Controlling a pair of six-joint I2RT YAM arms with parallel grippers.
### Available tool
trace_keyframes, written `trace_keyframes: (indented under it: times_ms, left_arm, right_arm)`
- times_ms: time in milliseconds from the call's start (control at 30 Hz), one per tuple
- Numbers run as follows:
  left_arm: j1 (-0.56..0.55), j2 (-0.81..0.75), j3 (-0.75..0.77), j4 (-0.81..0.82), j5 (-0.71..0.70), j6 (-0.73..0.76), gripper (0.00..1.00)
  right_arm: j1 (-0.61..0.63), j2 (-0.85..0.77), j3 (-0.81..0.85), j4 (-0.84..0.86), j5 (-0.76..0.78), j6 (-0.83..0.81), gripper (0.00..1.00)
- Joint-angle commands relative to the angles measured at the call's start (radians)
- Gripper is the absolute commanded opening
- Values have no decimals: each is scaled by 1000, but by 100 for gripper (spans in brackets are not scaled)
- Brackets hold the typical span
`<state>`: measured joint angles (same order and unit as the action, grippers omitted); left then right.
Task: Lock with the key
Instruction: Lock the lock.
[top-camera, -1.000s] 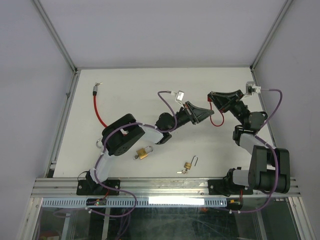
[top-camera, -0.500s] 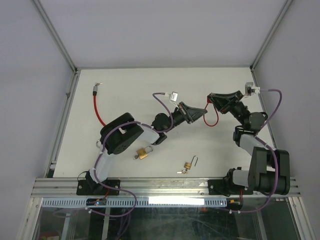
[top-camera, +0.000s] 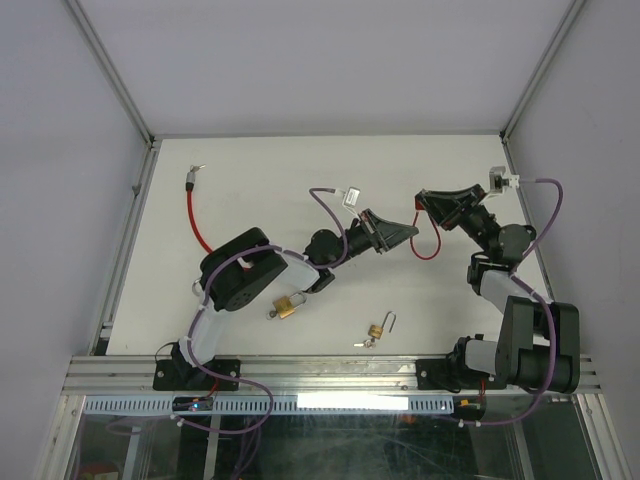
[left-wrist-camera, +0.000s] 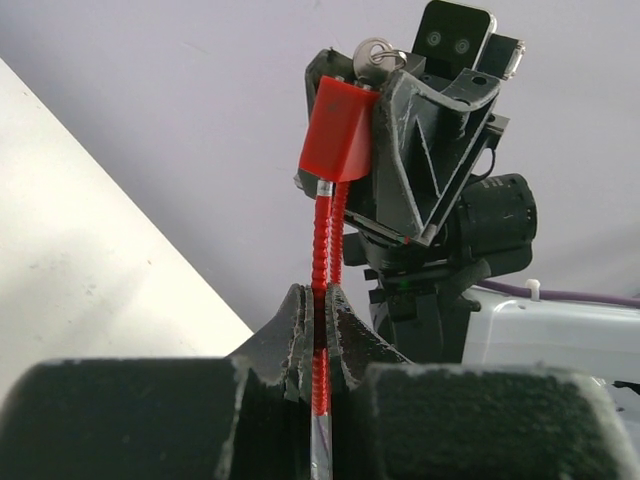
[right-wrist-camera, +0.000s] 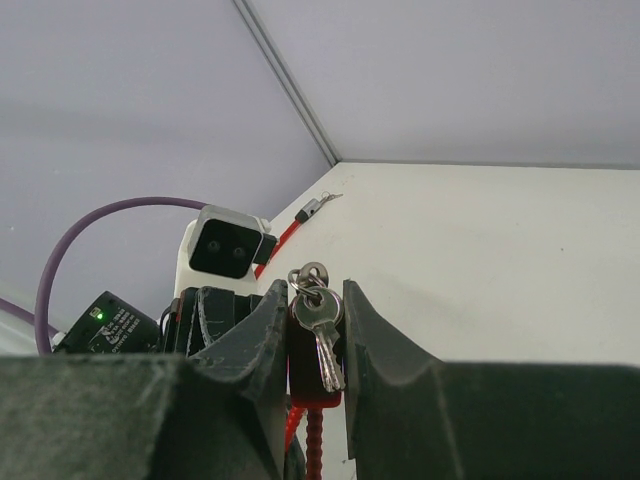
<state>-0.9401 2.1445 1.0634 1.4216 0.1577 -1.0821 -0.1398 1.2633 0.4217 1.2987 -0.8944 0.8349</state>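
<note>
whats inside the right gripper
A red lock body is clamped in the right gripper, with silver keys hanging at its front and its red cable running to the left gripper. The keyhole itself is hidden from view.

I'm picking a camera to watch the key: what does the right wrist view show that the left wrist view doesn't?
Only right wrist: the keys in full, hanging from their ring, and a red cable end on the table. Only left wrist: the left gripper shut on the red ribbed cable. Both: the red lock body held in the right gripper.
</note>
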Motion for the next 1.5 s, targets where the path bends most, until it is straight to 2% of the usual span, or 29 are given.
trace_keyframes:
  times_ms: [0,167,267,500,633,1033,1067,1167,1367,1433,1467]
  left_arm:
    - [-10,-73,74,210,-70,-88,0]
    - [-28,-48,141,221,-104,-116,0]
    - [-22,-48,129,214,-150,-100,0]
    - [2,4,106,218,-165,-182,2]
    - [23,34,146,213,-121,-202,7]
    - [77,31,186,195,-22,-198,13]
    - [81,30,189,197,-11,-192,13]
    - [88,31,207,195,38,-180,0]
    - [90,21,203,176,91,-158,0]
    - [90,22,192,180,97,-159,9]
    - [90,22,186,186,103,-158,10]
  right_arm:
    - [15,-6,-29,11,-66,-16,0]
    - [19,8,-33,33,-70,-16,0]
    - [21,3,-33,40,-75,-13,0]
    - [22,-13,-33,45,-84,-10,0]
    - [26,-6,-31,46,-91,-7,0]
    - [39,-2,-26,45,-101,-10,0]
    - [40,-1,-26,44,-101,-10,0]
    - [40,-1,-25,44,-102,-10,0]
    - [38,-11,-21,42,-101,-10,0]
    - [38,-14,-20,42,-101,-11,0]
    - [36,-17,-19,40,-102,-11,0]
